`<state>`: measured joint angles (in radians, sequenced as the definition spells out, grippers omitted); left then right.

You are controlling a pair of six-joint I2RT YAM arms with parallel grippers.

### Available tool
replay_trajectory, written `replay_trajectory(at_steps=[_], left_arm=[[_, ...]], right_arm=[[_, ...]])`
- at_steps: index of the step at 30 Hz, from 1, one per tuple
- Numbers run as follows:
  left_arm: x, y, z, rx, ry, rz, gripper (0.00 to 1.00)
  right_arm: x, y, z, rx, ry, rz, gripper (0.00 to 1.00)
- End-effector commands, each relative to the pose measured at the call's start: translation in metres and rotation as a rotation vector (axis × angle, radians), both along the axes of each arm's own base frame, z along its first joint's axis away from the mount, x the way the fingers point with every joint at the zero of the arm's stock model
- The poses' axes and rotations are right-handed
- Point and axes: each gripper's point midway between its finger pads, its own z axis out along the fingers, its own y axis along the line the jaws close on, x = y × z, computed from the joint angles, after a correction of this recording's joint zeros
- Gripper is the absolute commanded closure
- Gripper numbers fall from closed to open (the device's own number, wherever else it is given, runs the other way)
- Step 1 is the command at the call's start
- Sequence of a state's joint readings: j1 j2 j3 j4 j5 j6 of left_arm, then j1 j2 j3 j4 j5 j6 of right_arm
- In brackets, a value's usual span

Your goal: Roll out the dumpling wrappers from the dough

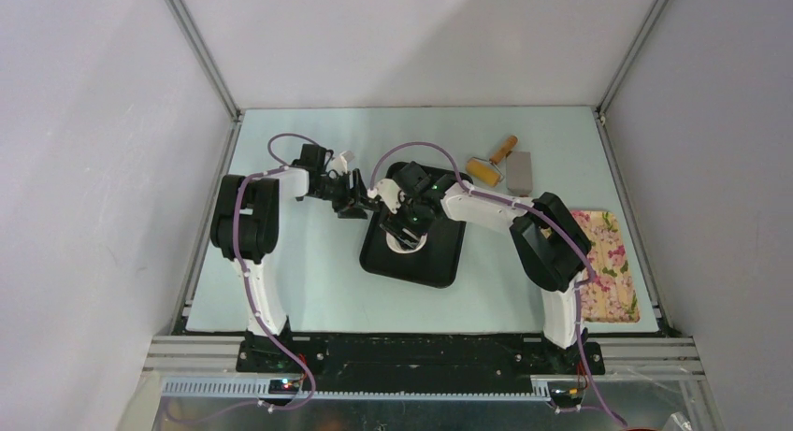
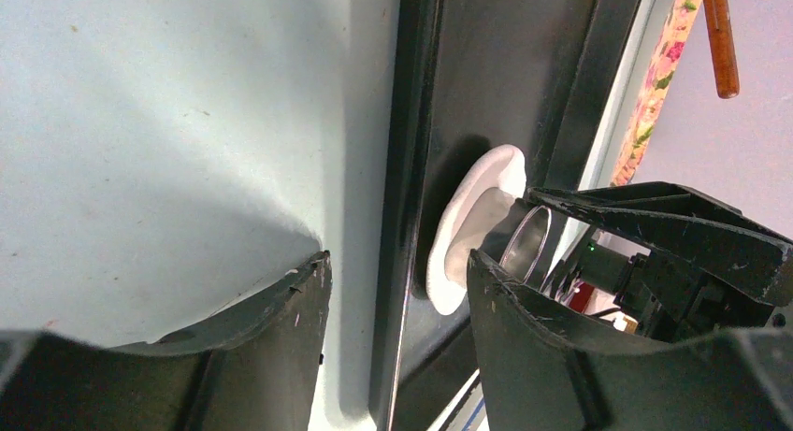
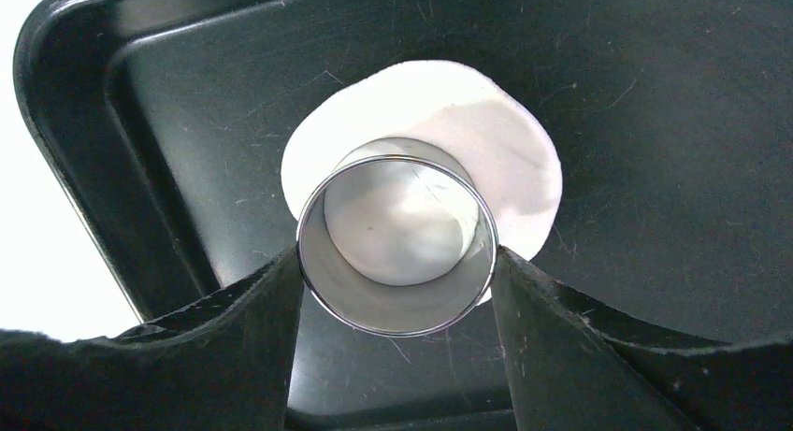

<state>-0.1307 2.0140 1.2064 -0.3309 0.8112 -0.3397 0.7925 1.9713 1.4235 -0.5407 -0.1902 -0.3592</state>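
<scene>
The dough [image 3: 510, 155] is a flattened white disc lying in the black tray [image 3: 655, 94]. A round steel cup [image 3: 397, 305] stands open end up on the dough, and my right gripper [image 3: 397, 253] is shut on the cup's sides. From above, the right gripper [image 1: 409, 227] hangs over the dough [image 1: 404, 247] in the tray [image 1: 439, 263]. My left gripper [image 1: 360, 202] is at the tray's left edge. In the left wrist view its jaws [image 2: 397, 263] stand open astride the tray's rim [image 2: 411, 122], with the dough [image 2: 468, 207] and cup [image 2: 524, 244] just beyond.
A yellow roller with a wooden handle [image 1: 486, 169] and a grey scraper [image 1: 520, 172] lie behind the tray at the right. A floral cloth [image 1: 608, 263] covers the table's right edge. Grey walls and a metal frame enclose the table.
</scene>
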Motion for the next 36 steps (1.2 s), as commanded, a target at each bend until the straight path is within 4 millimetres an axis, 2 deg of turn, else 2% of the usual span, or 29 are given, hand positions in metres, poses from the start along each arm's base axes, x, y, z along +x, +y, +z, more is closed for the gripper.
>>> replay_trajectory(at_steps=[1,7,9,13,20,25,27,31,36], left_arm=[[0.005,0.012,-0.014,0.064,-0.012,0.019,0.39],[0.006,0.013,-0.015,0.07,-0.011,0.022,0.39],[0.005,0.013,-0.016,0.071,-0.008,0.023,0.39],[0.005,0.012,-0.016,0.068,-0.005,0.023,0.39],[0.006,0.012,-0.015,0.063,-0.006,0.022,0.39],[0.007,0.011,-0.016,0.06,-0.002,0.023,0.39],[0.007,0.011,-0.016,0.063,-0.002,0.023,0.39],[0.007,0.013,-0.017,0.07,0.0,0.03,0.39],[0.008,0.014,-0.017,0.078,0.0,0.035,0.39]], right_arm=[[-0.034,-0.045,-0.064,-0.217,0.165,-0.106,0.72],[-0.03,-0.051,-0.066,-0.232,0.16,-0.186,0.72],[-0.034,-0.053,-0.069,-0.245,0.179,-0.185,0.72],[-0.045,-0.052,-0.07,-0.256,0.201,-0.101,0.72],[-0.049,-0.059,-0.067,-0.275,0.206,0.082,0.73],[-0.047,-0.06,-0.058,-0.257,0.232,0.134,0.74],[-0.036,-0.058,-0.056,-0.252,0.224,0.08,0.75],[-0.019,-0.064,-0.061,-0.265,0.215,-0.147,0.78],[-0.013,-0.067,-0.068,-0.279,0.175,-0.305,0.82]])
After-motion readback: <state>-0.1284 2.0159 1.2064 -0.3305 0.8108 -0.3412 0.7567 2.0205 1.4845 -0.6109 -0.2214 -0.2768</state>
